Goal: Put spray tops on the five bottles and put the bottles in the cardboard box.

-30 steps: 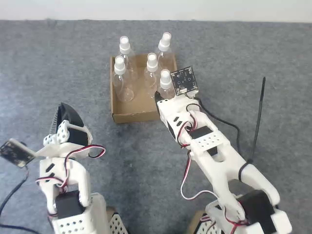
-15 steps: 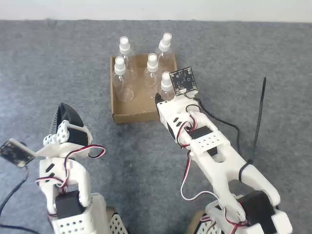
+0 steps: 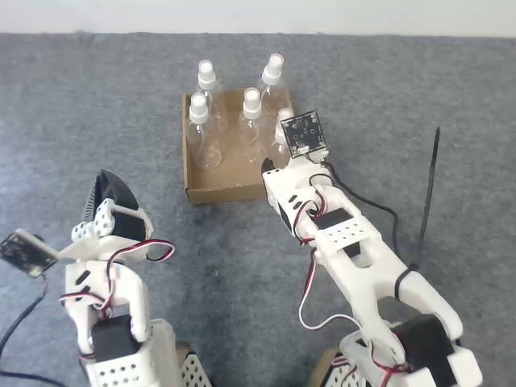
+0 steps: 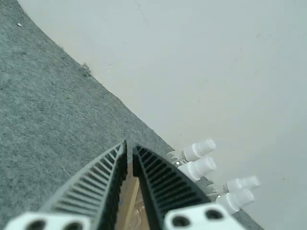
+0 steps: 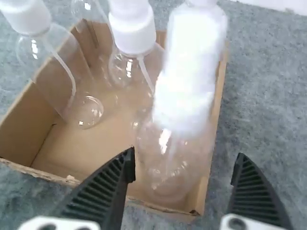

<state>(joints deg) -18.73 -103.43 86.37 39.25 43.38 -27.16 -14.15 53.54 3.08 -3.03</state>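
Seemingly at the last step: all five bottles [image 3: 251, 121] capped with spray tops [image 3: 251, 98] and gathered in the cardboard box [image 3: 222, 193], at 12 o'clock on the table [image 3: 435, 89] in the high view. Fifth bottle [image 5: 184, 120] in the box's 4 o'clock corner, just inside the wall, blurred over its upper half, so hard to say whether quite upright. Right gripper [image 5: 184, 165] spread wide, jaws either side of that bottle low down and apparently clear of it, clamping nothing. Left gripper [image 4: 129, 147] at 9 o'clock on the table, well apart from the box, jaws drawn together with only a thin slit between, holding nothing. Next, probably: drawing the right gripper straight back toward 5 o'clock without brushing the bottle or dragging the box wall along, then checking for a steady stand. Bottles of clear thin plastic, round-bodied with sloping shoulders, glossy, likely light and easy to tip; inside, a fine dip tube [image 5: 62, 76]. Tops of white matte plastic, cylindrical. Box shallow and open, of plain brown card, walls far lower than the bottles. Table covered in grey felt-like stuff, nubby, probably grippy enough against sliding. Jaw faces black and ribbed.
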